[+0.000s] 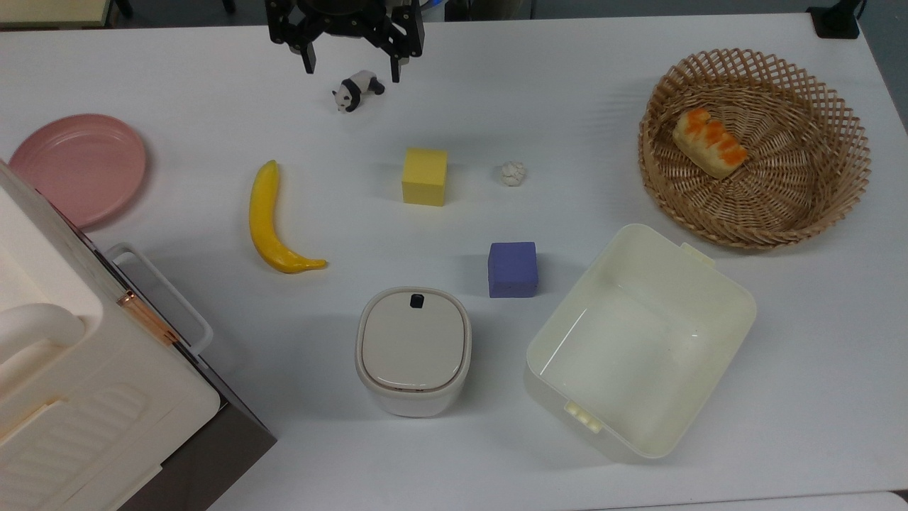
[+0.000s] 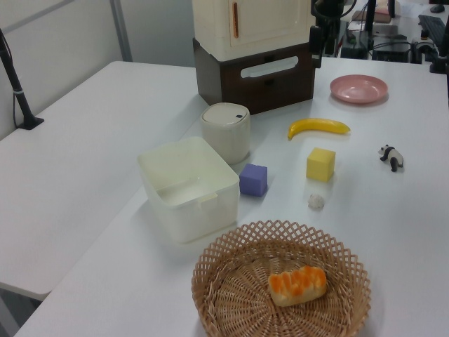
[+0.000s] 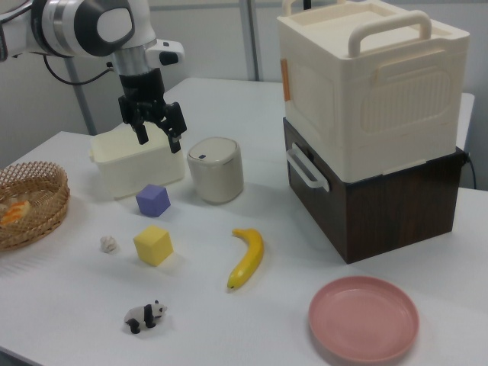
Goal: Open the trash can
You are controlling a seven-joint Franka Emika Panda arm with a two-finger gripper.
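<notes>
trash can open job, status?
Done: nothing visible. The trash can has its lid flat and closed, black button untouched. In hand: nothing; the gripper hangs open and empty near the panda figurine, well away from the can. Left: travel to the can, press the button, lid up.

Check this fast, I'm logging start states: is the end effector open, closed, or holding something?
End effector: open, holding nothing, above the panda figure.
</notes>
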